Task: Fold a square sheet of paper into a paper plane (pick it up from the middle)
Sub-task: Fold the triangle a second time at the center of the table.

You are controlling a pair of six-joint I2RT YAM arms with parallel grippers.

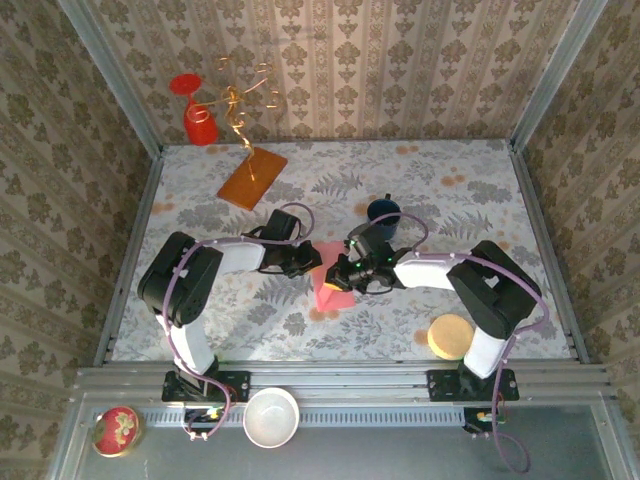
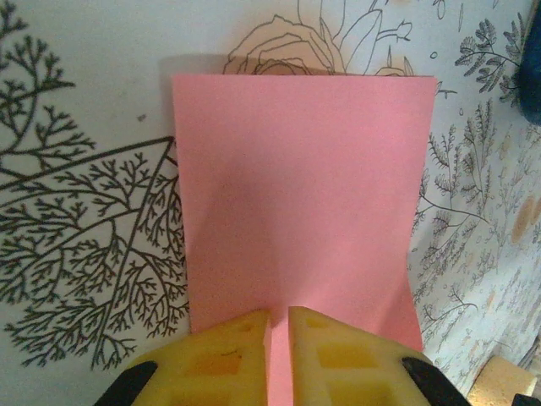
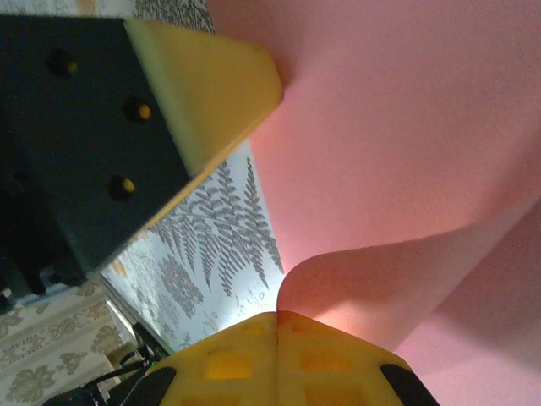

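Sheet of paper is found near the middle of the table, lying on the patterned cloth under the two grippers, with only a part lifted by the right one. In the left wrist view the pink sheet is seen as a smooth, broad panel with a straight far edge, and its near part is visible through the narrow gap between the yellow fingers. The left gripper is thus pressed down on the sheet of paper, and from above it is seen at the sheet's left side. The right gripper is met at the sheet's right side, just beside the left one. In the right wrist view its fingers are pressed together with a curled lip of the sheet pinched between them, and one yellow finger of the left gripper is seen touching the paper further up.

An orange-brown board is laid toward the far left corner of the table. A dark blue cup is stood just beyond the grippers. A round tan disc is placed near the near right corner.
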